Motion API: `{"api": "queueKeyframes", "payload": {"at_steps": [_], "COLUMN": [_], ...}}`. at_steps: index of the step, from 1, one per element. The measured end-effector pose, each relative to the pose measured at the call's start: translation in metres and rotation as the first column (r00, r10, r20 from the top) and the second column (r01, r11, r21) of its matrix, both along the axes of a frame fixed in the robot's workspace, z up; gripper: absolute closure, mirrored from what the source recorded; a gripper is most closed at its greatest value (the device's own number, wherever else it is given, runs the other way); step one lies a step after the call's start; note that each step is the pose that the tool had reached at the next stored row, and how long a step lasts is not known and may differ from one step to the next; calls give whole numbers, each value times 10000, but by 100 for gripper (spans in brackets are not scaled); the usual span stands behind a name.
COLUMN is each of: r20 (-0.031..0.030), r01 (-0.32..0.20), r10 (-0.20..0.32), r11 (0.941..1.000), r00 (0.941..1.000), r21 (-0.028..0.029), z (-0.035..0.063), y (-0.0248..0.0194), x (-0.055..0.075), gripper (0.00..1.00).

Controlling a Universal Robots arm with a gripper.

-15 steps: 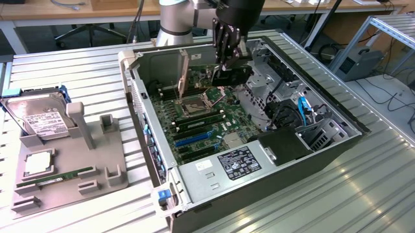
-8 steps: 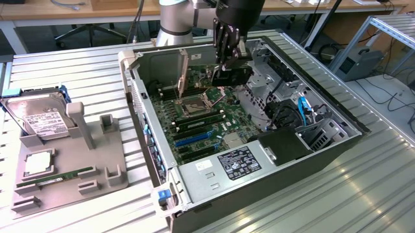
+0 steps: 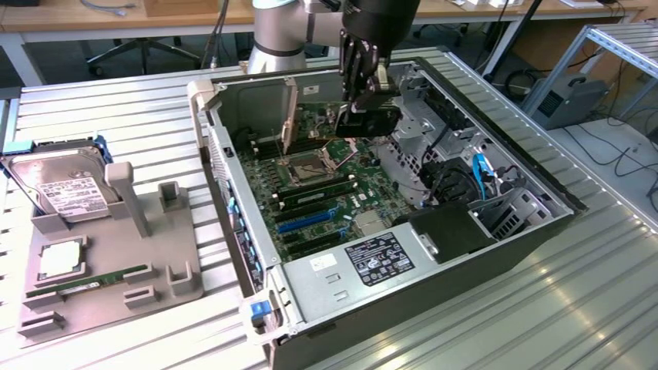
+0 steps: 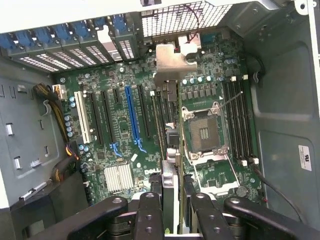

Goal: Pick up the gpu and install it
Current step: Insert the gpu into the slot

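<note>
The slatted table point(image 3: 494, 327) bears a computer case point(image 3: 452, 301) and grey holder point(image 3: 113, 285).

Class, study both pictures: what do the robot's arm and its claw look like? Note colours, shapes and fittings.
The arm is a smooth silver-grey cylinder with rounded joints, turning glossy black toward the claw. The claw is mostly black, built from slim linked bars. In the wrist view its fingers are rounded black bars with round pivot pins. No markings are legible.
</note>
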State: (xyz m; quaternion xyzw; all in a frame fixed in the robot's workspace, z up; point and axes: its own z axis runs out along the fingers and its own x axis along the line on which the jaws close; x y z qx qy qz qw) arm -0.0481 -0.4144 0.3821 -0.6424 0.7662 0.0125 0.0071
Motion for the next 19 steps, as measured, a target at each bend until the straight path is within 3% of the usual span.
{"api": "queueKeyframes", "payload": {"at_steps": [4,5,8,9,15,19], "r20": [5,45,393,430,430,430], "r01": [11,11,10,10,-101,-733], "r10": [-11,-11,-10,-10,101,732], "r11": [10000,10000,10000,10000,9999,9973], "r00": [10000,10000,9992,9991,9990,9964], "r21": [1,1,3,4,1,1], "z": [0,-2,-4,-5,-4,-6], "y": [0,0,0,0,0,0], "x": [0,-1,-1,-1,-1,-1], "gripper": [73,73,73,73,73,73]}}
